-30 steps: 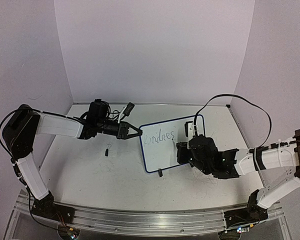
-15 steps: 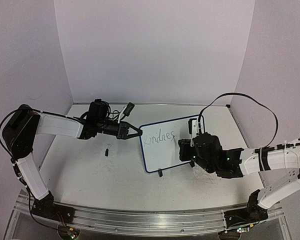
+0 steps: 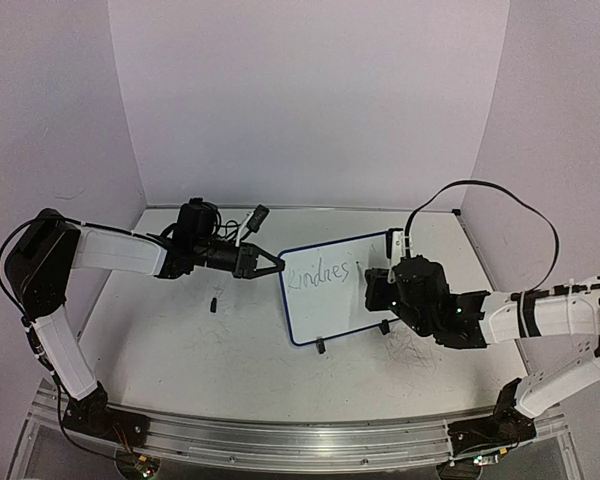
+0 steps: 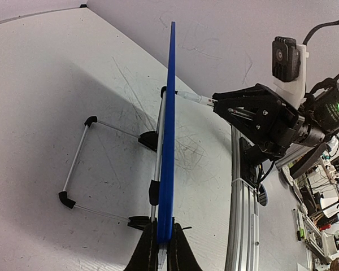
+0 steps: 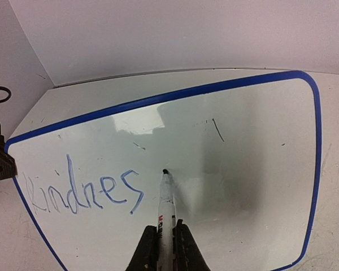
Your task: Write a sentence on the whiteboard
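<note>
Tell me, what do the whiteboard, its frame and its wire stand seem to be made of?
Whiteboard: glossy white coated sheet, possibly melamine or painted steel; it mirrors the light. Frame: smooth blue, probably plastic. Stand: thin silvery rod, apparently metal, with black plastic-looking corner caps.

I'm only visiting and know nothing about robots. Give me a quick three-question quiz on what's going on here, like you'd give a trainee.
1. Pick one: the marker in the right gripper has its tip A) at the whiteboard, just after the written letters; B) on the tabletop; C) inside a cap.
2. True or false: the left gripper is clamped on the whiteboard's blue edge.
3. Fill in: the sentence so far reads "____".
Key: 1 A; 2 true; 3 Kindnes.
</note>
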Controlling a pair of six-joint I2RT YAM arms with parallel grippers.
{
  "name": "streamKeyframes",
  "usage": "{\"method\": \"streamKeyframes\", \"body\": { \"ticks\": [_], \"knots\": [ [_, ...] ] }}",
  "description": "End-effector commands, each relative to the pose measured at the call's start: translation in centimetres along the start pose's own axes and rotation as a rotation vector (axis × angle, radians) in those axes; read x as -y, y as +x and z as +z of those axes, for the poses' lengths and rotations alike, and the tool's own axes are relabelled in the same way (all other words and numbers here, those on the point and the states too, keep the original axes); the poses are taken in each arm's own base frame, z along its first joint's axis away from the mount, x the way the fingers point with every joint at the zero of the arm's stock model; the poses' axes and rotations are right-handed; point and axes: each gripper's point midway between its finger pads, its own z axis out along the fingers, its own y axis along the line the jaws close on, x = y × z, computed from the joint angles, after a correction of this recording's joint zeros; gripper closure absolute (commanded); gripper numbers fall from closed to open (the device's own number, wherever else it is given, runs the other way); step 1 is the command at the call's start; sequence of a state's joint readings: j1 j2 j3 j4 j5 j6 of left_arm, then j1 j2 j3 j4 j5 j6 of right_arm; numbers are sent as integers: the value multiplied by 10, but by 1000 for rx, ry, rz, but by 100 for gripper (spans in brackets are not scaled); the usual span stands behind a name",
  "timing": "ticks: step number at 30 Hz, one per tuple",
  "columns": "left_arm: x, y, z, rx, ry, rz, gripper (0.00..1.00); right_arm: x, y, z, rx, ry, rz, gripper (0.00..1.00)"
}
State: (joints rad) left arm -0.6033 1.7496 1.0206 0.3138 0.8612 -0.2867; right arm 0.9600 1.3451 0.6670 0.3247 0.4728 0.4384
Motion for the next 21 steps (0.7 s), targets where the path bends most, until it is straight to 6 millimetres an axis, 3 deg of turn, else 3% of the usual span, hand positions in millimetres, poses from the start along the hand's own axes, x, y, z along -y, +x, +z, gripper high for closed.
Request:
{"method": "streamKeyframes", "body": {
  "ticks": [1, 9, 21],
  "knots": [
    [13, -10, -3, 12, 37, 30, 100, -7, -15, 5, 44, -11, 13, 100],
    [13, -10, -3, 12, 38, 31, 100, -15, -18, 11, 49, -25, -6, 100],
    [14, -10, -3, 12, 38, 31, 100, -12, 9, 7, -23, -37, -25, 100]
  ]
}}
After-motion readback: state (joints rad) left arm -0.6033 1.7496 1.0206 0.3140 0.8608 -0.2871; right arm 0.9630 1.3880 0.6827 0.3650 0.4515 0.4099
